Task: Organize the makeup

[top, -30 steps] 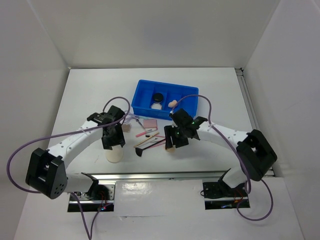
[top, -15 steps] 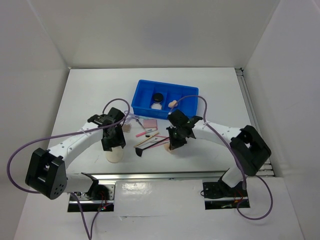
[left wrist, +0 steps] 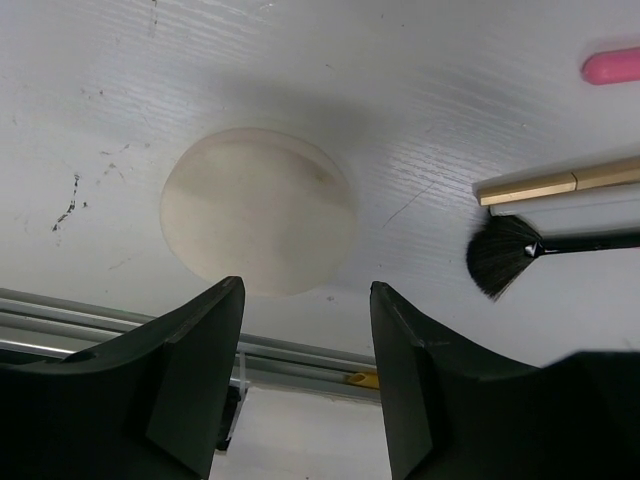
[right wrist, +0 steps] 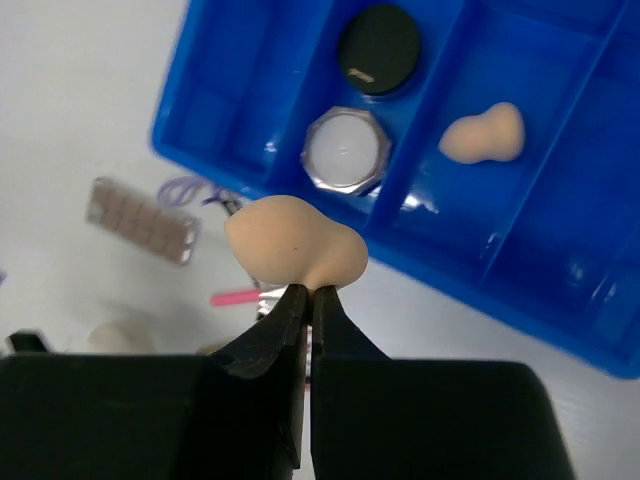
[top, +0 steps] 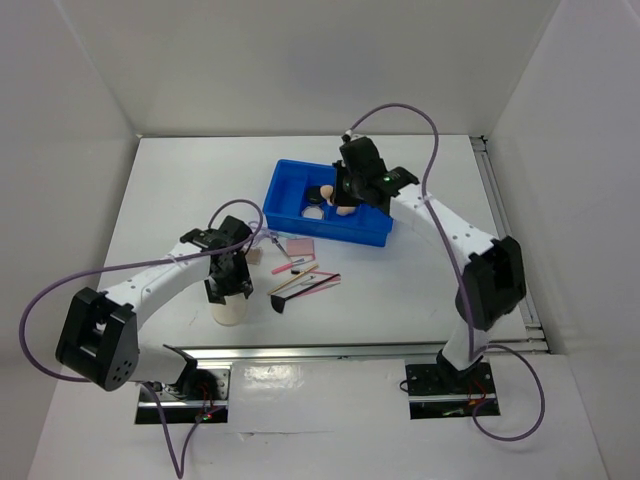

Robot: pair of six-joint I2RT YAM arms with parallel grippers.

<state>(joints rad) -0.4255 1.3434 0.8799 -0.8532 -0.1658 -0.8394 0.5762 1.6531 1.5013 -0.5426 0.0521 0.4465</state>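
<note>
Peach sponge [right wrist: 295, 250] pinched at its lower edge between the fully closed fingertips of the right gripper [right wrist: 308, 292], carried in the air above the blue divided tray [right wrist: 560, 330]. Second peach sponge [right wrist: 483, 135] lying loose in one tray compartment, well apart from the held one. Black round compact [right wrist: 378, 48] and silver-rimmed white jar [right wrist: 346, 150] together in the adjoining compartment, jar nearer the tray's front wall, compact just behind it. Brown-pink palette [right wrist: 140, 220] flat on the table [left wrist: 400, 80] outside the tray, near its front corner.

Left gripper [left wrist: 305, 290] with jaws spread and nothing between them, poised over the near edge of the cream round puff [left wrist: 258, 210]; contact with the puff not determinable. Puff flat on the table, close to the table's near edge. Black brush [left wrist: 500, 257] just beside the puff, fanned bristles turned toward it, not touching. Wooden stick [left wrist: 555, 185] directly beyond the brush handle, roughly parallel to it. Rounded tip of a pink stick [left wrist: 612, 65] at the upper corner of the left wrist view, apart from both. In the top view, brush and sticks grouped on the table between the two arms, in front of the tray.
</note>
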